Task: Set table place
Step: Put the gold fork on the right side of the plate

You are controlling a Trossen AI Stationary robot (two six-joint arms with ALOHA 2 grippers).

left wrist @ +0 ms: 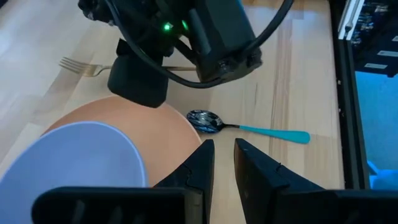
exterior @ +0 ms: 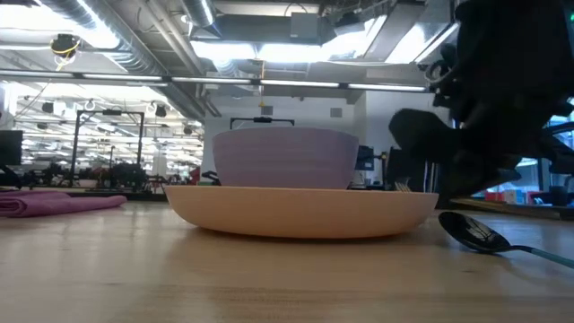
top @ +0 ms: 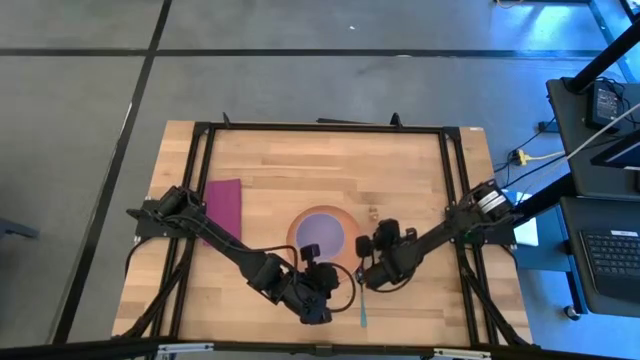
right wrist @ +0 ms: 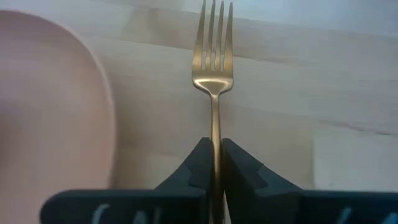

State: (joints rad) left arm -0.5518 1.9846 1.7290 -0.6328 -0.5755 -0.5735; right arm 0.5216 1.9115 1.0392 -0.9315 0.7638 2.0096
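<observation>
Right tool [right wrist: 214, 163] grips fork [right wrist: 212, 62] — just beside plate [right wrist: 56, 106] rim.

The light wooden plank tabletop [top: 270, 175] has a smooth, satin surface with visible grain, edged by a thin matt black metal frame [top: 320, 128]. At its centre the round peach-orange plate [exterior: 300, 211] looks like matt, smooth ceramic or plastic; which one cannot be told. The smaller lavender bowl [exterior: 285, 159] on it has the same dull, even finish. At nine o'clock from the plate lies the magenta rectangular cloth napkin [exterior: 54, 203], soft and folded. The slim gold metal fork [right wrist: 212, 62] has a brushed sheen. The spoon [left wrist: 249, 126] has a glossy dark metal bowl and a smooth teal handle, plastic-looking.
</observation>
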